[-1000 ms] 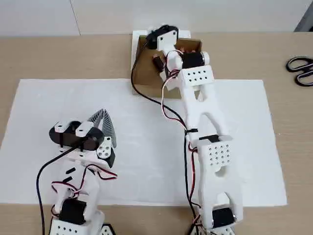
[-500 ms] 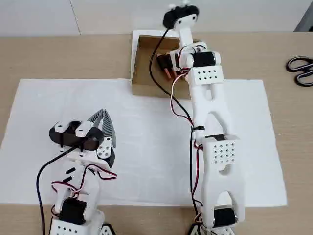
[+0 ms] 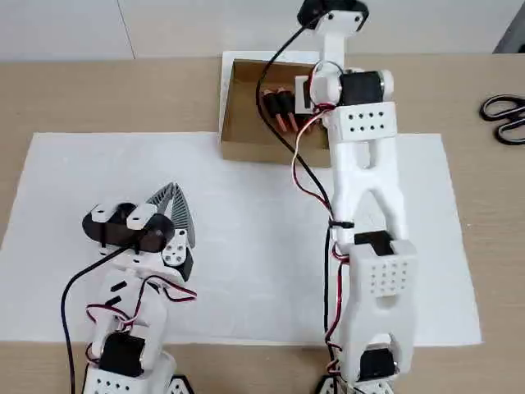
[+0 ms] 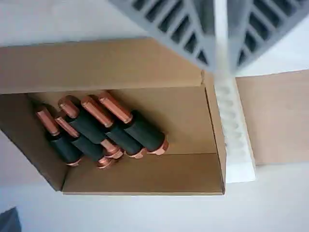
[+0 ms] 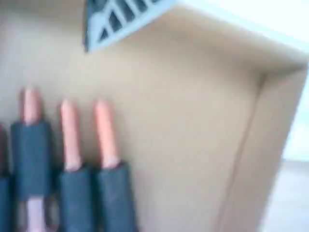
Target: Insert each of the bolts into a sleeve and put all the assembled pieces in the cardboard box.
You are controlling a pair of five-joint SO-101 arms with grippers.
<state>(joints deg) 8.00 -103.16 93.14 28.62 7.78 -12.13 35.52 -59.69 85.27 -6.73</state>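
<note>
The wooden surface (image 3: 74, 98) carries a wide white paper sheet (image 3: 246, 246) that covers most of its middle.

The right arm (image 3: 365, 164) stretches from its base at 5 o'clock up across the sheet to 12 o'clock, and its wrist hangs over the far side of the cardboard box (image 3: 254, 150). The right gripper (image 5: 120, 19) sits above the box floor, close to one inner corner. Whether its jaws are open or closed cannot be told.

The left arm (image 3: 131, 271) is folded up at 7 o'clock on the sheet. The left gripper (image 3: 174, 197) points toward 12 o'clock, well apart from the box. Its jaws are closed on nothing, the ribbed grey tips meeting with only a thin slit behind them.

The box stands open at 12 o'clock, with its near wall overlapping the far edge of the sheet.

A pair of scissors (image 3: 504, 115) lies at 2 o'clock on the bare surface, off the sheet.

The assembled pieces (image 4: 104, 128), copper-coloured bolts pushed through dark sleeves, lie inside the box on its floor. They lie side by side and touching, bunched toward one end in the left wrist view. In the high view they show just beside the right arm's wrist, at its 9 o'clock.
</note>
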